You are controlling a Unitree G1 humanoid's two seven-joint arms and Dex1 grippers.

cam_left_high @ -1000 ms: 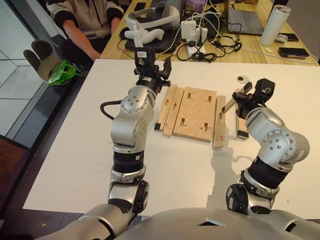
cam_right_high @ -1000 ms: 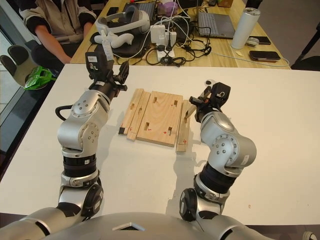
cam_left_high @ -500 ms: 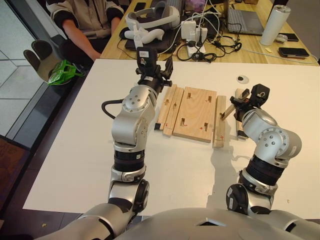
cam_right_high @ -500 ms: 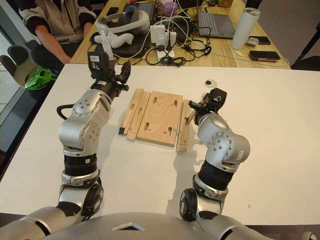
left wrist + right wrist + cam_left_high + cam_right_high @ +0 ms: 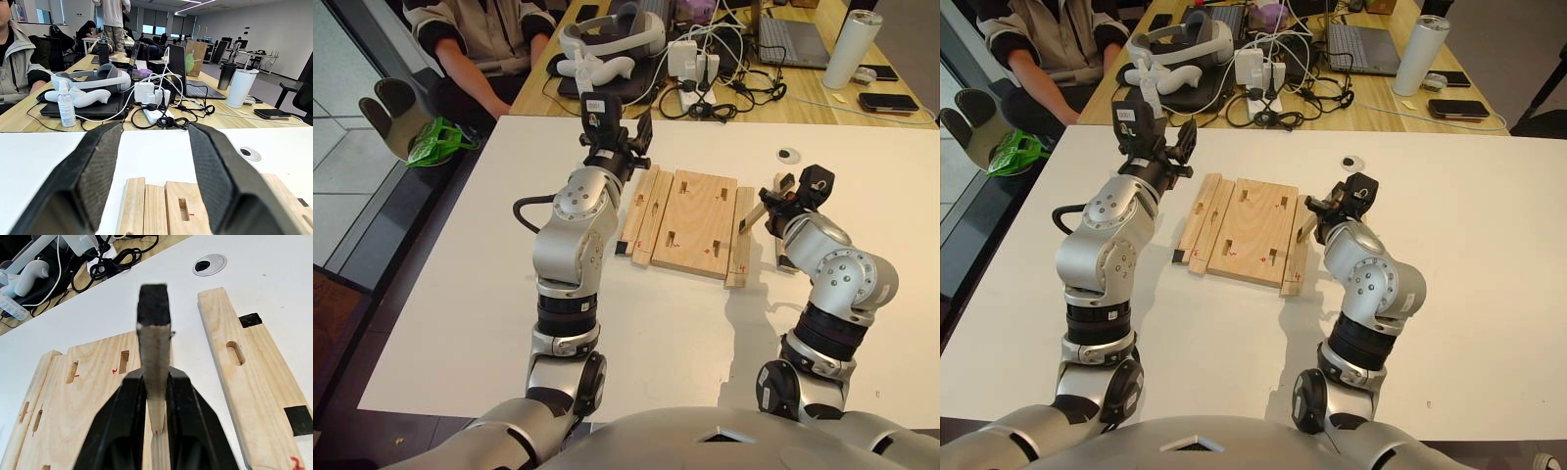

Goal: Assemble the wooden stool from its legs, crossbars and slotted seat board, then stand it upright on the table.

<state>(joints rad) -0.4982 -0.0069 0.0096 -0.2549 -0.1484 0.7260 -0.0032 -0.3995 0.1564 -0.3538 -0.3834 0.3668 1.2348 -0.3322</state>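
right gripper clenched on a tilted wooden leg at 3 o'clock of the seat board; left gripper hangs released at its 10 o'clock.

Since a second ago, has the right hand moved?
Yes: the right hand, gripping a wooden piece, moved down toward the table.

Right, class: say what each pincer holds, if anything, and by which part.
The right pincer grips a wooden leg around its middle, the black-capped end pointing away. The left pincer is open and holds nothing.
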